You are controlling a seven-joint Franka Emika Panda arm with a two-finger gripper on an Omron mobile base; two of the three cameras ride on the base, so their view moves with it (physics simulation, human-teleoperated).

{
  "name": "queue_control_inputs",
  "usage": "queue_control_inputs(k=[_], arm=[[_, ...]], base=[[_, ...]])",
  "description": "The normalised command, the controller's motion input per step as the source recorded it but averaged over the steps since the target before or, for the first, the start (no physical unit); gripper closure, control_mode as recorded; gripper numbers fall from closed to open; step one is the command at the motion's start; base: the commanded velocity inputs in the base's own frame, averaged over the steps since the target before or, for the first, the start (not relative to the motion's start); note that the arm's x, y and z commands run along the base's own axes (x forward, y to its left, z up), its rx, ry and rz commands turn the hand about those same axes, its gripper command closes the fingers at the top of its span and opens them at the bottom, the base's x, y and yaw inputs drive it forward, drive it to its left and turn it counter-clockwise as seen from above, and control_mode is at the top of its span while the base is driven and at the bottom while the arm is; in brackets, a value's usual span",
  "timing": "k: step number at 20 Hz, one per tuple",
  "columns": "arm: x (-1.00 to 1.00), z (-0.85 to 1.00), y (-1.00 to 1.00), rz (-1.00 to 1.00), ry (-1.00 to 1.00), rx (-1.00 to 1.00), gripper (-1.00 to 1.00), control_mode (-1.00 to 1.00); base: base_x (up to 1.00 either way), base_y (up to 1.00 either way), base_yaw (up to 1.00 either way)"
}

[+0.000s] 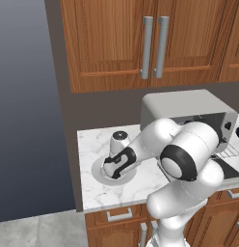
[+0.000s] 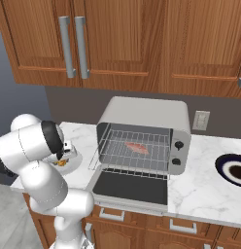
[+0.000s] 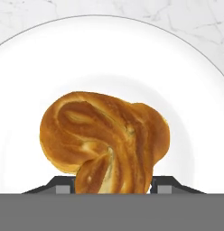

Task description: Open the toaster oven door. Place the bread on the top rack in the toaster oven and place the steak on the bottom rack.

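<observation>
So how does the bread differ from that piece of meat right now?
The bread is golden-brown, lumpy and twisted; the steak is pinkish-red and flat. The bread sits on a white plate on the counter, with the hand closed around it, while the steak already lies on a wire rack inside the open toaster oven, with nothing touching it. Both are small next to what holds them.
</observation>
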Motion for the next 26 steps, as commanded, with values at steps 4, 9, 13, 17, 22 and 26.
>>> queue_control_inputs(k=[4, 9, 13, 17, 22, 26], arm=[[-0.06, 0.02, 0.0, 0.0, 0.08, 0.0, 1.0, -1.0], [-0.25, 0.26, -0.05, 0.0, 0.03, 0.03, 1.0, -1.0], [-0.37, 0.38, -0.14, 0.0, 0.0, 0.06, 1.0, -1.0], [-0.38, 0.39, -0.2, 0.0, 0.0, 0.0, 1.0, -1.0], [-0.36, 0.42, -0.26, 0.0, 0.0, 0.0, 1.0, -1.0], [-0.32, 0.45, -0.24, 0.0, 0.0, 0.0, 1.0, -1.0]], base=[[0.0, 0.0, 0.0], [0.0, 0.0, 0.0], [0.0, 0.0, 0.0], [0.0, 0.0, 0.0], [0.0, 0.0, 0.0], [0.0, 0.0, 0.0]])
